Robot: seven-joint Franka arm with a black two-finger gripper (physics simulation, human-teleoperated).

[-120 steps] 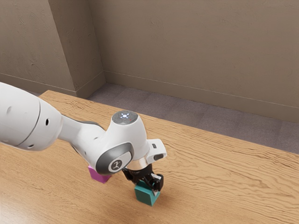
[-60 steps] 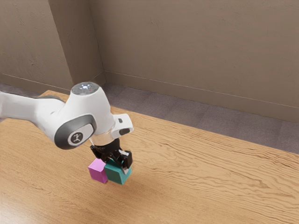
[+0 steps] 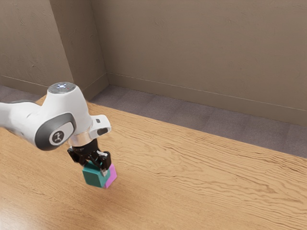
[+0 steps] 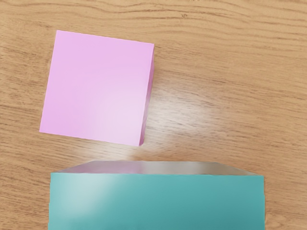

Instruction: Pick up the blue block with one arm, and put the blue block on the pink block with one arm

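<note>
Blue block (image 3: 93,176): take me through it, biggest thing down. (Ines)

The desk (image 3: 216,182) carries the pink block (image 3: 112,177), which is my landmark. The arm (image 3: 53,127) reaches down just beside the pink block. In the exterior view the blue one, which looks teal here, hangs close in front of the pink block and hides part of it. In the wrist view a strip of bare wood shows between them, so the pink block lies ahead of the held one, not beneath it. The claw (image 3: 90,163) is clamped on the blue block from two sides. (Tom)

So what makes a good placing? (Ines)

Height first, I'd say. Lift the blue block above the pink block's top face and carry it across until it is centred over it. The pink block sits slightly turned, so match that angle. Lower until the faces meet, and only then let go. Sliding across too low risks shoving the pink block aside. (Tom)
</note>
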